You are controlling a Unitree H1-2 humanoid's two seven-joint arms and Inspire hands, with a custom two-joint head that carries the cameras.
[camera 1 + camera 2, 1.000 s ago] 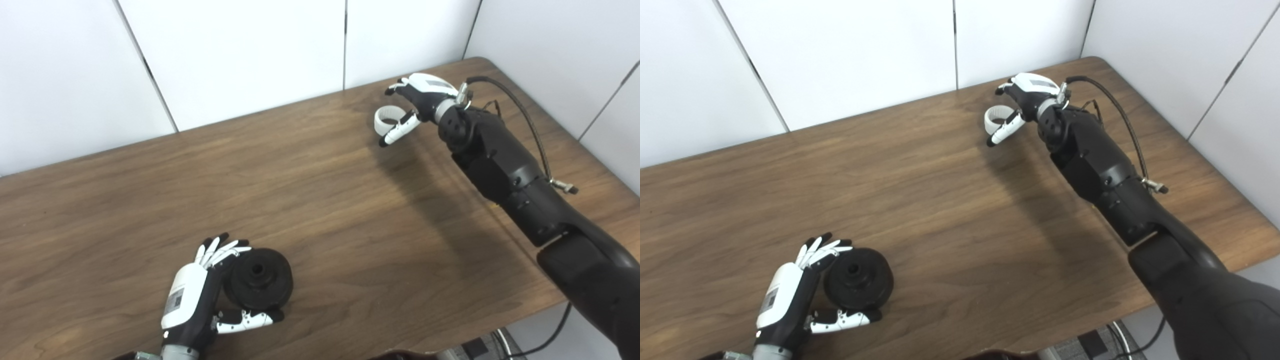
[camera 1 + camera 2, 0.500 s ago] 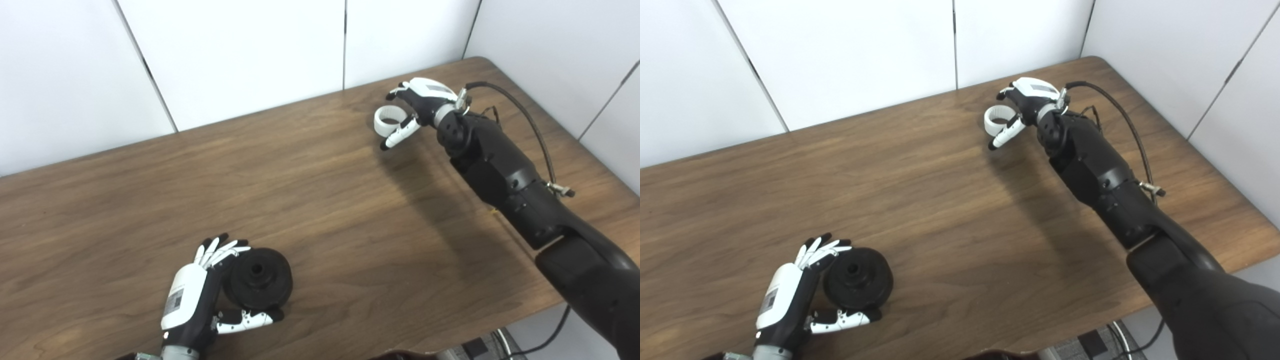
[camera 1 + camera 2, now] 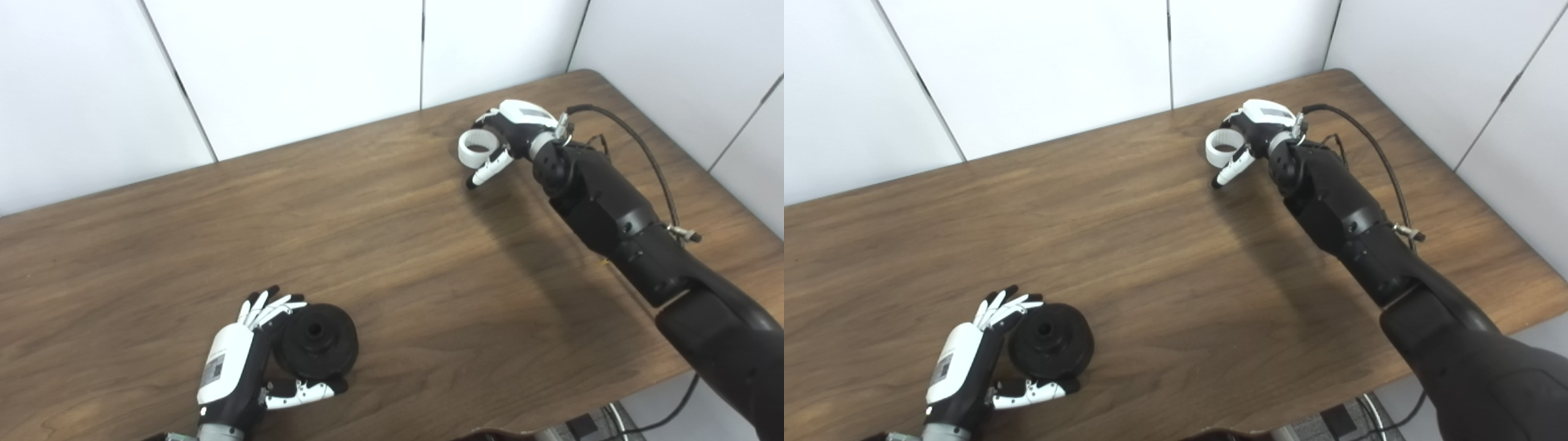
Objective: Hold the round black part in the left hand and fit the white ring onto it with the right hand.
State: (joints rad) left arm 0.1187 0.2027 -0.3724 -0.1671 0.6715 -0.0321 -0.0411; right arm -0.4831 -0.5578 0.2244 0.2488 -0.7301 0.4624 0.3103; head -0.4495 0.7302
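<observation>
In the lower left of the frame, the left robot hand (image 3: pixel 236 367) is cupping the round black part (image 3: pixel 316 341), which is sitting on the wooden tabletop (image 3: pixel 392 257). Its fingers (image 3: pixel 269 306) are curling over the upper left edge of the part while the thumb is lying along the lower edge, so the part is being held between them, resting on the wood with its central hub and hole facing upward.

In the upper right of the frame, the right robot hand (image 3: pixel 505 131) is reaching in from a long black arm (image 3: pixel 618 214) that is crossing the right side of the picture. The white ring (image 3: pixel 1220 147) is lying at the left of this hand, close to the far edge of the tabletop. The fingers are arching over the ring from above and right, and the thumb (image 3: pixel 1230 170) is pointing down to the lower left just beside it. The hand is closing around the ring, though whether it is actually gripping it firmly cannot be told from these views.

The ring and the black part are lying well apart, at opposite corners of the tabletop. A dark cable (image 3: pixel 637 147) is looping above the right wrist.
</observation>
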